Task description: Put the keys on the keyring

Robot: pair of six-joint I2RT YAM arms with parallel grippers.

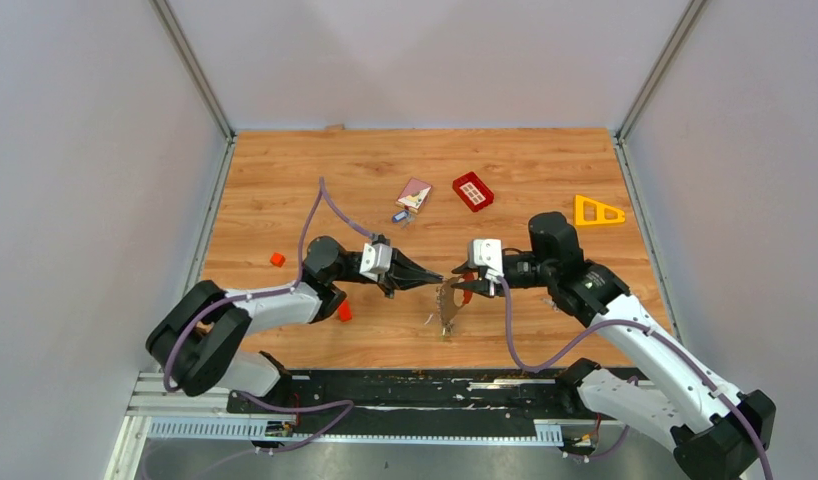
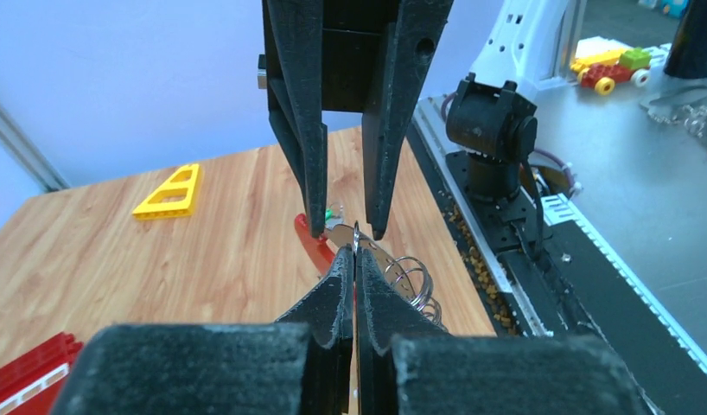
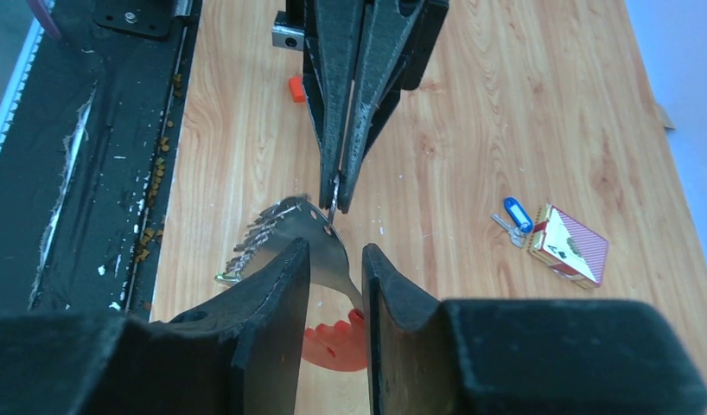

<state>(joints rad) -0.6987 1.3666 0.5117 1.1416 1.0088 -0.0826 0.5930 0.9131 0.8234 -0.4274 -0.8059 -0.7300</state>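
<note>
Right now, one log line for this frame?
left gripper: shut on keyring | right gripper: open, astride keyring | blue key: loose on table

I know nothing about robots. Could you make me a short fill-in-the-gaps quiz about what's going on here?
1. The left claw is shut on the thin metal ___ of the keyring.
2. The key lying beside the card box has a ___ plastic head.
3. The flat triangle with holes in it is coloured ___.

Missing words: ring; blue; yellow.
</note>
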